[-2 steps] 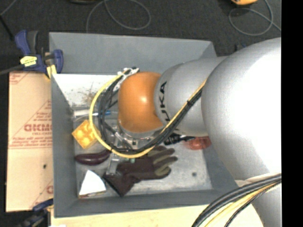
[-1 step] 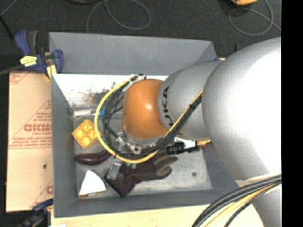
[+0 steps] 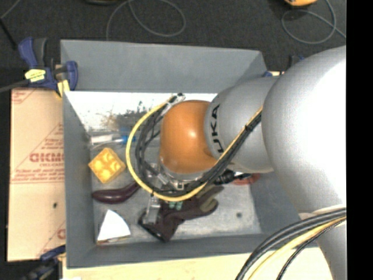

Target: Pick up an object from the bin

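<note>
My gripper (image 3: 154, 209) reaches down from under the orange cover into the front middle of the bin. Its lower end sits right on a dark brown, lumpy thing (image 3: 175, 217) lying on the bin floor, and whether it grips that thing cannot be told. Just left of it lies a dark purple, curved eggplant-like thing (image 3: 115, 194). A white triangular piece (image 3: 113, 226) rests in the front left corner. A yellow block with a raised pattern (image 3: 106, 164) lies further back on the left.
A clear and blue packet (image 3: 108, 138) lies near the back left wall. A small red thing (image 3: 245, 179) peeks out under the arm on the right. The arm and its cables cover the bin's middle and right.
</note>
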Available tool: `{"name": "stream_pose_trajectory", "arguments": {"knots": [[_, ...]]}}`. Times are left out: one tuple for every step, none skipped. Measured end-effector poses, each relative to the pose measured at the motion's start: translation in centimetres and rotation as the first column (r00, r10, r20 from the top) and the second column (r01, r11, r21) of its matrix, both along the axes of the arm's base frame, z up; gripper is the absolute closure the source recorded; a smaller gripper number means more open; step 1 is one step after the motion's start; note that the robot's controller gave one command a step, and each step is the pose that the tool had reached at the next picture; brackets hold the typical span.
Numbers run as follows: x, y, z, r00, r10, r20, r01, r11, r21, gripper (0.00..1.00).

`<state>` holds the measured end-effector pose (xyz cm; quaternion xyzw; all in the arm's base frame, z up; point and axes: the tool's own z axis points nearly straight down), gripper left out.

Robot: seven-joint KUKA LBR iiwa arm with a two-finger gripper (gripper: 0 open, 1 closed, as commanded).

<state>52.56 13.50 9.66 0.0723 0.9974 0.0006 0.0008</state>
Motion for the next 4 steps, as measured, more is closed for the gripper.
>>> {"name": "stream_pose_trajectory", "arguments": {"knots": [[-0.4, -4.4, 0.6, 0.996, -0.085, -0.002, 0.085, 0.996, 0.002, 0.0], [-0.5, -7.9, 1.3, 0.994, -0.111, -0.002, 0.111, 0.994, -0.003, 0.0], [-1.4, -7.9, -1.5, 0.993, -0.12, -0.002, 0.12, 0.993, 0.003, 1.0], [-1.4, -7.9, -1.5, 0.993, -0.121, -0.002, 0.121, 0.993, 0.003, 1.0]]}}
